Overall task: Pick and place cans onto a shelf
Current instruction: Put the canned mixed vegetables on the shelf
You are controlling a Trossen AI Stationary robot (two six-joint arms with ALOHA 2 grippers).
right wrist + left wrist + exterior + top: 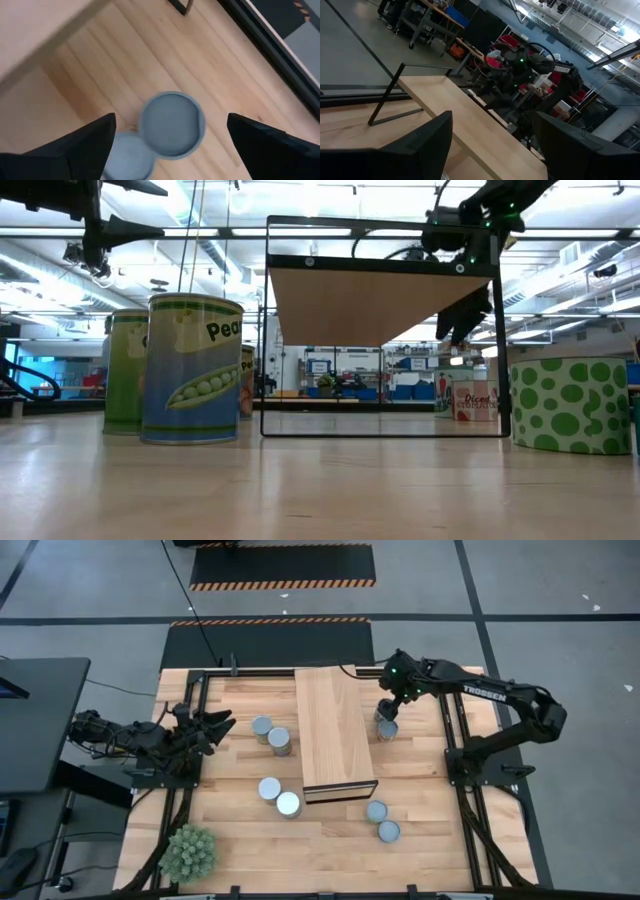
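Note:
The shelf (pixel 335 735), a light-wood plank on a black frame, stands mid-table. Several cans stand upright in pairs on the table: two left of the shelf (pixel 271 734), two near its front left corner (pixel 279 796), two near its front right corner (pixel 383 821), and two right of it (pixel 387 729). My right gripper (pixel 385 710) hangs open above that right pair and tips downward. In its wrist view its fingers stand on either side of one can's round top (pixel 172 125), above it, with the second can (pixel 127 157) beside it. My left gripper (pixel 220 725) waits open and level at the table's left edge.
A small green plant (pixel 189 852) sits at the near left corner. Black frame rails (pixel 455 730) run along the table's left and right sides. In the low view the shelf's frame (pixel 380 330) is open underneath, with pea-labelled cans (pixel 190 370) to its left.

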